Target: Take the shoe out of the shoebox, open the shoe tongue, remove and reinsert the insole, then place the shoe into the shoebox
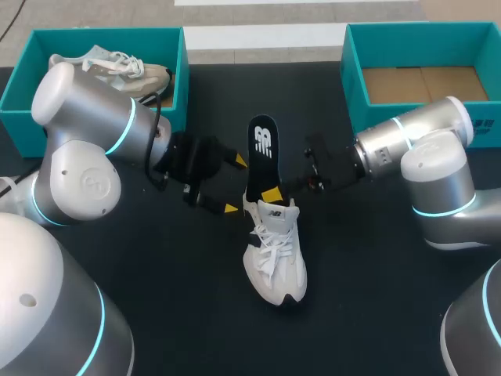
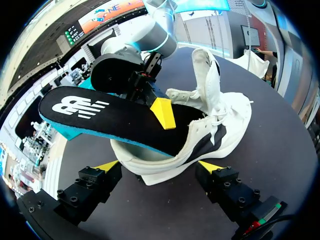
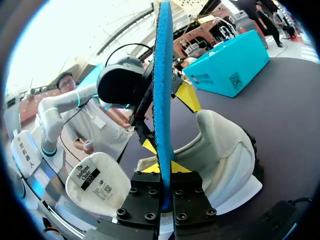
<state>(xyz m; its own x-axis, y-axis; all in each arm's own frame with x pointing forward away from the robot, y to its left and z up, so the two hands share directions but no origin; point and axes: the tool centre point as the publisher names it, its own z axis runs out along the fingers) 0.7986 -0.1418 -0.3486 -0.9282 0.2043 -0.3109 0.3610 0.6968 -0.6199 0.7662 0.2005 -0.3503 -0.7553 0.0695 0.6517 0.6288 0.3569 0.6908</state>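
A white shoe (image 1: 275,251) lies on the black table, heel toward the back. A black insole (image 1: 262,149) with a blue underside juts up and back out of the heel opening. My right gripper (image 1: 272,193) is shut on the insole near the heel; in the right wrist view the insole (image 3: 162,90) stands edge-on between the shut fingers (image 3: 162,167), with the shoe (image 3: 225,150) below and its tongue (image 3: 95,185) pulled forward. My left gripper (image 1: 234,184) stands open at the heel; its wrist view shows its fingers short of the shoe (image 2: 220,125) and the insole (image 2: 100,112).
A teal shoebox (image 1: 182,74) at the back left holds a second pale shoe (image 1: 125,69). Another teal shoebox (image 1: 354,78) at the back right shows only its cardboard floor. Bare black table lies in front of the shoe.
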